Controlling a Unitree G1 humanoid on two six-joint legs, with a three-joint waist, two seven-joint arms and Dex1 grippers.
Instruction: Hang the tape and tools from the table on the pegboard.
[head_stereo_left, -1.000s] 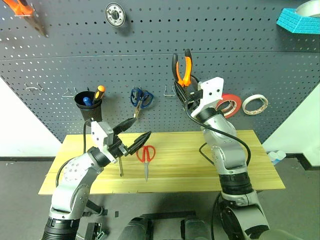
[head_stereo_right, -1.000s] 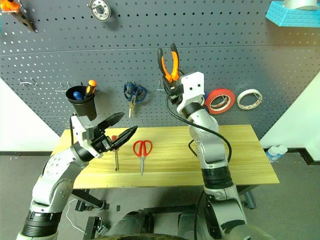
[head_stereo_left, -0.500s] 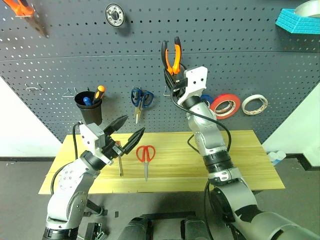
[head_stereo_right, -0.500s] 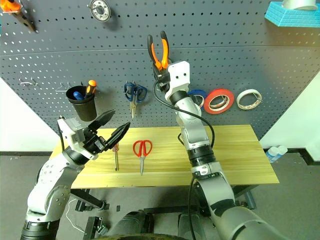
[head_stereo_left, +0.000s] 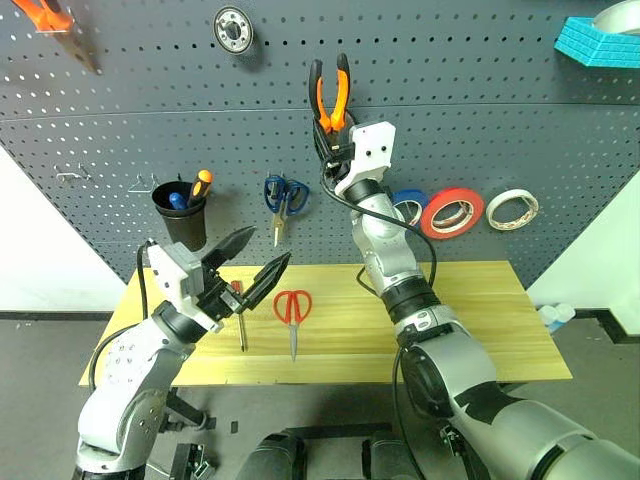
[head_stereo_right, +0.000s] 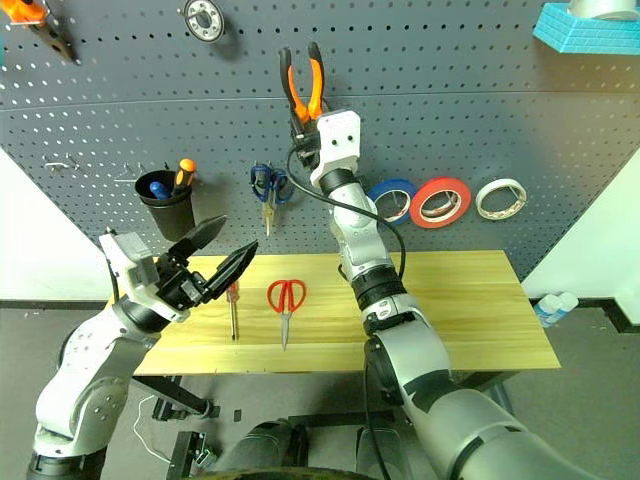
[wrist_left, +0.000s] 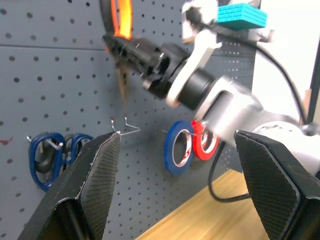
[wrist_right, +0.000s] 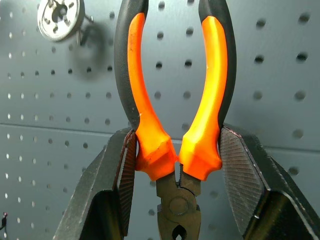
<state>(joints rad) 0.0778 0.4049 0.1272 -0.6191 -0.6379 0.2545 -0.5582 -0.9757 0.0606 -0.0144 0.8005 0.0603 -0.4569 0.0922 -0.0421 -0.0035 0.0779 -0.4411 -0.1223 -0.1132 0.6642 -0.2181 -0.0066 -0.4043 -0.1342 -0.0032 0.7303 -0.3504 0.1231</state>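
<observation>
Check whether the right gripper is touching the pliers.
Touching. In the right wrist view, both fingers of the right gripper press the orange handles of the pliers from either side, handles pointing up before the pegboard.

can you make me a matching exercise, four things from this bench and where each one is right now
Things:
1. pliers
2. red-handled scissors
3. red tape roll
4. blue-handled scissors

Places:
A. hanging on the pegboard, between a blue roll and a cream-white roll
B. lying flat on the table
C. held up in front of the pegboard by the right gripper
D. hanging on the pegboard, beside the black cup

Pairs: 1-C, 2-B, 3-A, 4-D
</observation>
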